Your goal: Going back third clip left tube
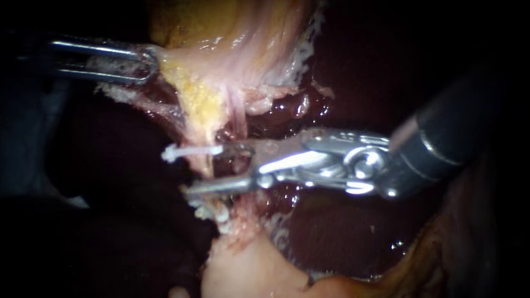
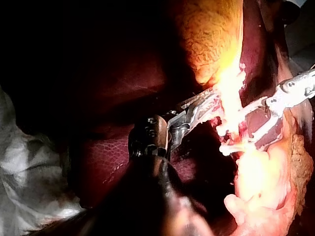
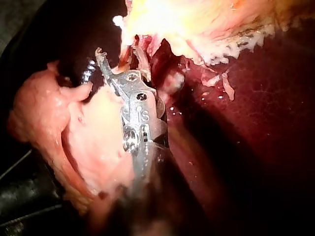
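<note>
A pale tube (image 1: 236,113) runs down from the gallbladder (image 1: 243,38) to fatty tissue below. A white clip (image 1: 190,150) lies across it. My right instrument (image 1: 205,169) comes in from the right, jaws open, one jaw at the clip's level and one below it, the tube's lower stretch in the gap. More white clip material (image 1: 217,212) shows just below the lower jaw. My left instrument (image 1: 144,62) at upper left is shut on the gallbladder's edge, holding it taut. In the left wrist view it (image 2: 203,101) grips the bright tissue; white clips (image 2: 231,146) show beyond.
Dark liver (image 1: 342,243) lies behind and below the tube. Pale fatty tissue (image 1: 248,270) bulges at the lower middle. In the right wrist view, my right instrument (image 3: 98,63) sits between pink fat (image 3: 54,118) and liver (image 3: 256,128).
</note>
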Controlling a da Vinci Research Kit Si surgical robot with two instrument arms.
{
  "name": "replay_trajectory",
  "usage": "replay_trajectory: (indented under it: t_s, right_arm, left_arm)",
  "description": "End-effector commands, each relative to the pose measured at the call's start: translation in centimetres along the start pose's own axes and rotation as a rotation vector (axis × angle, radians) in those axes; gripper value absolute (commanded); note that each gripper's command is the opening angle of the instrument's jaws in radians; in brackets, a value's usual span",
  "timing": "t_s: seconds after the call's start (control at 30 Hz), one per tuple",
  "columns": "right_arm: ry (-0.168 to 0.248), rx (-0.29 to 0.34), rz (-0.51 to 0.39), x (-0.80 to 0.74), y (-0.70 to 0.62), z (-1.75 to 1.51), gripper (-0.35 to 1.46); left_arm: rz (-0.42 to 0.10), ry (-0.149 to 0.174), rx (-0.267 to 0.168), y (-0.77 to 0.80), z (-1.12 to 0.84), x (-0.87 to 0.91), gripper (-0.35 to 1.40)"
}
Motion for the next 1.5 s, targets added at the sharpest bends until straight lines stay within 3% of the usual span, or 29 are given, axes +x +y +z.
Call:
replay_trajectory:
  t_s: [0.03,0.27,0.57,1.0,1.33,1.5]
  right_arm:
    - [-0.008,-0.005,-0.035,-0.03,-0.03,-0.11,0.50]
    - [-0.018,-0.011,-0.154,-0.15,-0.12,-0.78,0.50]
    - [-0.022,-0.016,-0.221,-0.08,-0.10,-1.41,0.50]
    - [-0.022,-0.012,-0.233,-0.10,-0.11,-1.48,0.50]
    - [-0.022,-0.012,-0.233,-0.10,-0.11,-1.48,0.50]
    - [-0.022,-0.012,-0.234,-0.10,-0.12,-1.49,0.50]
  left_arm:
    - [0.001,0.000,-0.001,0.00,-0.01,0.00,-0.35]
    - [0.001,0.000,-0.001,0.00,-0.01,0.00,-0.35]
    - [0.001,0.000,-0.001,0.00,-0.01,0.00,-0.35]
    - [0.004,0.004,0.005,-0.07,0.15,-0.02,-0.35]
    - [0.015,-0.012,0.000,-0.14,0.58,-0.17,-0.35]
    - [0.018,-0.017,-0.002,-0.15,0.68,-0.21,-0.35]
